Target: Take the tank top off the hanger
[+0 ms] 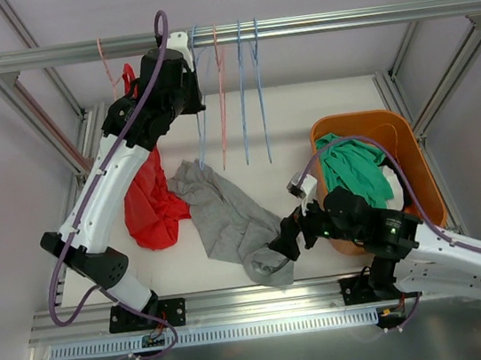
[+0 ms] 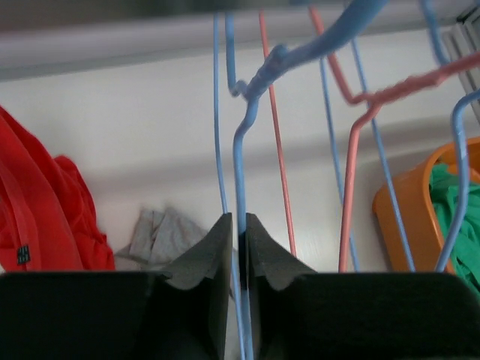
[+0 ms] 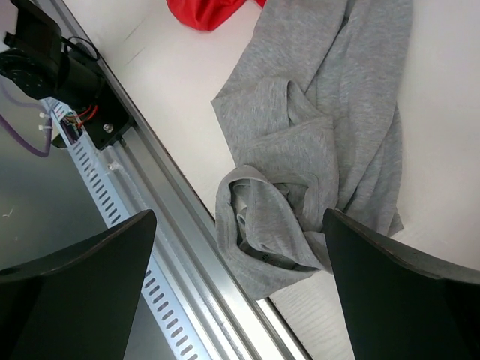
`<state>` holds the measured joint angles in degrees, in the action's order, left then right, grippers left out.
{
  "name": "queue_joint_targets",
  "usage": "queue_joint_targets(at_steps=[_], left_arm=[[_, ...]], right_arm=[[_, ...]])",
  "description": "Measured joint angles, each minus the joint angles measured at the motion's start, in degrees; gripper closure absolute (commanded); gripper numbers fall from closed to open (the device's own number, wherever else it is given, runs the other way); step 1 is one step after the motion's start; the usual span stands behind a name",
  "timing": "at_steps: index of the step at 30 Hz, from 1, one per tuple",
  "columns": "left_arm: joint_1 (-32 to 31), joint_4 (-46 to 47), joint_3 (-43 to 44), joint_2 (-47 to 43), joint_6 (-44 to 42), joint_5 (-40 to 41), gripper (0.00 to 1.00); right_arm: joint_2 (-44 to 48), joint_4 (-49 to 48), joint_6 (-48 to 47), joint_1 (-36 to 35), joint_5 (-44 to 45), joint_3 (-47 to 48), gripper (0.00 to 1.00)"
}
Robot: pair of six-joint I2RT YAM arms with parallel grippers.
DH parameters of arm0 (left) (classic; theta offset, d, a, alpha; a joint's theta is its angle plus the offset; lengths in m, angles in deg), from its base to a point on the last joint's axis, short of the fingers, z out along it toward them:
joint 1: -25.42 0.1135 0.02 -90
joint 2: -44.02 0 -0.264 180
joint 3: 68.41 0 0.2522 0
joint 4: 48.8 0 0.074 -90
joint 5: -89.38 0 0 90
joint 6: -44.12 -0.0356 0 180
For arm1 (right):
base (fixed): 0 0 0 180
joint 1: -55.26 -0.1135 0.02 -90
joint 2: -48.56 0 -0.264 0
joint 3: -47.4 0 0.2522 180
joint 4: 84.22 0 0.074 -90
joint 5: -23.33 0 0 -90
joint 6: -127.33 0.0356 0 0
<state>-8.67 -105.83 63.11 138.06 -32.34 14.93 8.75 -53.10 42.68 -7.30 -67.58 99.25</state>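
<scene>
The grey tank top [image 1: 228, 217] lies crumpled on the white table, from under the hangers down to the front edge. Its top end lies just under the blue hanger [image 1: 201, 123] that hangs from the rail; I cannot tell whether they still touch. My left gripper [image 1: 193, 79] is up at the rail, shut on that blue hanger's wire [image 2: 240, 172]. The grey top shows below it in the left wrist view [image 2: 157, 236]. My right gripper [image 1: 284, 247] is open wide just above the top's bunched lower end [image 3: 277, 225], holding nothing.
A red garment [image 1: 149, 202] hangs at the left beside the left arm. A pink hanger [image 1: 221, 93] and two blue hangers [image 1: 250, 89] hang empty on the rail [image 1: 334, 19]. An orange basket [image 1: 416, 155] with a green garment [image 1: 355, 168] stands at the right. A metal rail [image 3: 172, 225] runs along the table's front edge.
</scene>
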Motion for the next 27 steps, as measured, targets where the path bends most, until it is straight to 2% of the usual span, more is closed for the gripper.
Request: queue_joint_targets(at_steps=[1,4,5,6,8,12,16,22,27], left_arm=[[0.00,0.15,-0.83,-0.46,0.22,-0.04,0.73],[0.00,-0.76,-4.04,-2.67,0.59,0.00,0.50],[0.00,-1.05,-5.07,-3.61,0.76,0.00,0.38],[0.00,-1.25,-6.03,-4.70,0.87,-0.07,0.31],[0.00,-1.57,-8.00,-7.34,0.79,-0.26,0.01],[0.00,-1.70,-14.86,-16.31,1.84,-0.28,0.01],[0.00,-1.38,-24.04,-28.96,3.15,0.33,0.01],[0.00,-2.36,-37.48,-49.03,4.74,2.10,0.01],[0.00,-3.58,-44.39,-58.53,5.03,3.10,0.01]], right_arm=[[-0.94,-0.79,-0.11,0.00,-0.07,-0.33,0.00],[-4.87,-2.89,-0.48,0.00,0.00,-0.55,0.01],[-6.73,-4.07,-0.57,0.00,0.04,-0.57,0.01],[-8.70,-5.38,-0.72,0.00,0.26,-0.57,0.00],[-12.96,-8.63,-0.94,-0.07,1.73,-0.79,0.01],[-22.12,-16.20,-0.57,-0.11,6.56,-1.36,0.01],[-35.17,-24.26,0.13,-0.24,11.82,-0.63,0.00],[-51.76,-29.66,-1.07,-1.14,17.31,6.36,0.01],[-60.13,-33.31,-1.05,-1.92,21.35,9.16,0.02]])
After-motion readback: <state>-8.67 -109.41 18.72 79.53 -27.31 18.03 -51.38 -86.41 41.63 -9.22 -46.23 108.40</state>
